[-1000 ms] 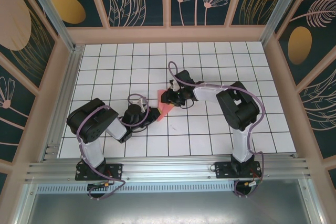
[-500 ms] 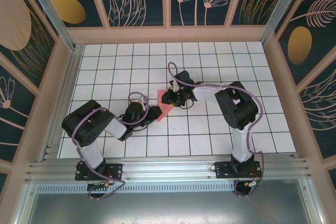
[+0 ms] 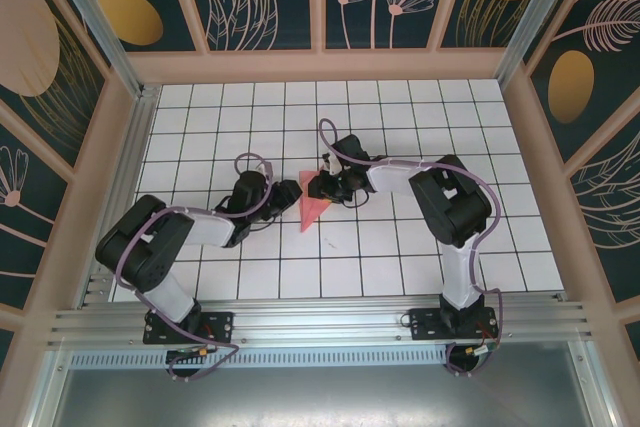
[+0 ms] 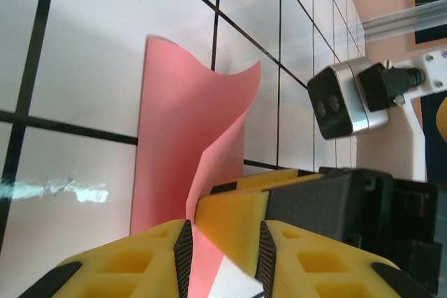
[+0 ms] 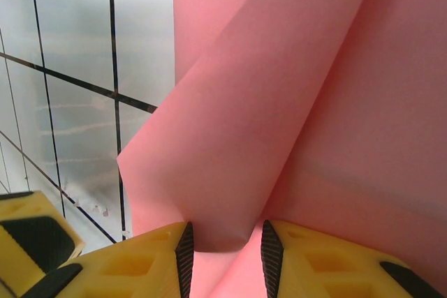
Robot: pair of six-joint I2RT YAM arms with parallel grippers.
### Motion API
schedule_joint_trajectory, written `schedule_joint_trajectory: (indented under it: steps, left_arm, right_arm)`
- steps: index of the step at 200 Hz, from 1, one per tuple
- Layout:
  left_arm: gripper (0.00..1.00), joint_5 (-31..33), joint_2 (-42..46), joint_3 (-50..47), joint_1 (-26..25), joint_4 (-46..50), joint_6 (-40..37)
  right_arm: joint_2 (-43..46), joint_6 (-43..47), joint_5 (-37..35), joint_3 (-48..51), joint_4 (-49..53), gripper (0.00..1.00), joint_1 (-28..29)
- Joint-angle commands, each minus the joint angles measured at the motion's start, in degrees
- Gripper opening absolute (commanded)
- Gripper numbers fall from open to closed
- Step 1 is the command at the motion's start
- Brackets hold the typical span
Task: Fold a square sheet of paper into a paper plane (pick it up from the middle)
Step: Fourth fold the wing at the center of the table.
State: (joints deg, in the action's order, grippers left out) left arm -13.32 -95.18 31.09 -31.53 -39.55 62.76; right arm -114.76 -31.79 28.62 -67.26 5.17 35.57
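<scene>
Black-and-white arms (image 3: 452, 205) carry looped lilac cables (image 3: 324, 133) — fingers (image 4: 126, 264) yellow, pads (image 4: 183, 256) black.

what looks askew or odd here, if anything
The pink sheet of paper is not lying flat: one flap curls up in a loose, rounded bend instead of a sharp crease, and its top edge is wavy. No tear or spill shows.

From above, the folded pink paper (image 3: 312, 211) is too small to show creases, its far part hidden under the right gripper (image 3: 322, 187). The right wrist view crops it at top and right; fingers (image 4: 119, 270) of the right gripper cover the end between them
</scene>
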Motion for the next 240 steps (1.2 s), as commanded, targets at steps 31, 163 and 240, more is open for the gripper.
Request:
schedule_joint_trajectory:
  steps: [31, 163, 240]
  left_arm:
    - [0.29, -2.1, -6.75, 5.56, 0.85, 5.84, -3.44]
    - [0.11, -3.1, -10.39, 8.72, 1.12, 5.16, -5.39]
    - [0.01, 0.67, -9.52, 7.2, 1.25, 6.5, -6.12]
  right_arm:
    - [-4.24, 1.38, -2.35, 1.17, 2.02, 0.34, -0.07]
    - [-4.0, 1.21, -0.54, 1.95, 1.14, 0.36, -0.42]
    - [-3.34, 1.44, 2.53, 3.96, -2.01, 0.43, -1.56]
